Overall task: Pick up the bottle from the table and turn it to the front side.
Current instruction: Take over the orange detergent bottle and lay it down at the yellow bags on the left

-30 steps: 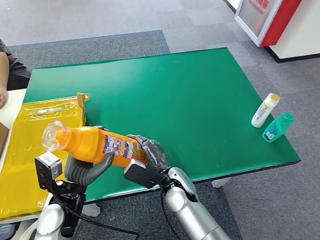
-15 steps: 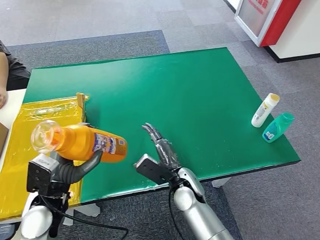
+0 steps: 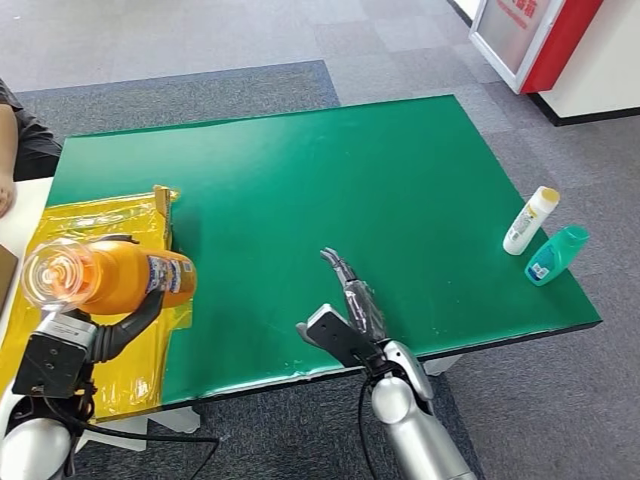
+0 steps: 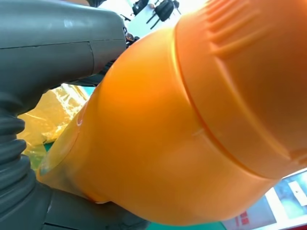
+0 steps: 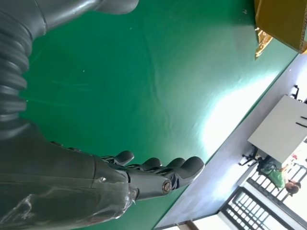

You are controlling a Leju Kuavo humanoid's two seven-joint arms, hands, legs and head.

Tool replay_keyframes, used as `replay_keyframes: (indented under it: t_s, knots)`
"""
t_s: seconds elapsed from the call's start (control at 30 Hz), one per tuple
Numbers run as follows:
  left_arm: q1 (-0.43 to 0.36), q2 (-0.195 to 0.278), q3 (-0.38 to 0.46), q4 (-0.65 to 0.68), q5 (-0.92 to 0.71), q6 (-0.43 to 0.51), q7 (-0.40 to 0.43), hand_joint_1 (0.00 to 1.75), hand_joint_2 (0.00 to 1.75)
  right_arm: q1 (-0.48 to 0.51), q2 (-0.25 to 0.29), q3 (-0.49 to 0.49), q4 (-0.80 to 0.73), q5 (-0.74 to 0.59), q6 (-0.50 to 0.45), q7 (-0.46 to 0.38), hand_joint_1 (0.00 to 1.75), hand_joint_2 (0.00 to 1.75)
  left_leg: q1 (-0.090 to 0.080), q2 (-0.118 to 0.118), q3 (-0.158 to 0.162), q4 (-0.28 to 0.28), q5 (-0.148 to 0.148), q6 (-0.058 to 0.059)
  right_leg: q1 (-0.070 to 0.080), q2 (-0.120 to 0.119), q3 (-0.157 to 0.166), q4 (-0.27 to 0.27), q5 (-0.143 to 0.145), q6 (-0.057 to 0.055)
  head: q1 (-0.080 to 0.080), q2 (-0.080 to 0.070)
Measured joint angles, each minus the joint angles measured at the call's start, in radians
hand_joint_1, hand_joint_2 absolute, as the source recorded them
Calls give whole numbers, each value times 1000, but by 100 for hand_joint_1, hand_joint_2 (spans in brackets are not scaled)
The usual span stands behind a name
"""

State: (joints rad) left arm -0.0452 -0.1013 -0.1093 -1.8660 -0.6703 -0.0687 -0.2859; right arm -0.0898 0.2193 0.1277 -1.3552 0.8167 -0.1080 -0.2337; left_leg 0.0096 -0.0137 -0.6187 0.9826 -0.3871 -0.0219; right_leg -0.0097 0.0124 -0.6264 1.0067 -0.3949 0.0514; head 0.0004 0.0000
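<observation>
My left hand [image 3: 124, 325] grips an orange bottle [image 3: 113, 277] with a clear cap and a printed label, held on its side above the yellow sheet [image 3: 45, 345], cap end toward me. The same orange bottle [image 4: 181, 124] bulks large in the left wrist view against the grey thumb [image 4: 58, 48]. My right hand [image 3: 355, 305] hovers over the green table [image 3: 362, 190] near its front edge, fingers [image 5: 159, 167] straight and apart, holding nothing.
A white bottle [image 3: 530, 221] with a yellow cap and a teal bottle [image 3: 557, 254] stand at the table's right edge. A yellow box corner [image 3: 162, 205] stands by the yellow sheet. A person's arm [image 3: 9, 150] is at the far left.
My right hand let go of the orange bottle and drew back to the right. My left hand carried the bottle leftward, over the yellow sheet, turning its cap toward me.
</observation>
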Motion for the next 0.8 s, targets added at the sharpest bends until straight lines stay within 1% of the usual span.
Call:
replay_keyframes:
  t_s: [0.63,0.8]
  knots:
    - [-1,7,1,-9,-2,0,4,175,175,5,0,-18,-9,0,0,-1,0,175,0,0,0,0,0,0,0,0,0,0,0,0,0,0]
    - [-2,7,1,-9,-67,18,18,175,175,5,0,-18,-9,3,2,-2,0,175,0,0,0,0,0,0,0,0,0,0,0,0,0,0]
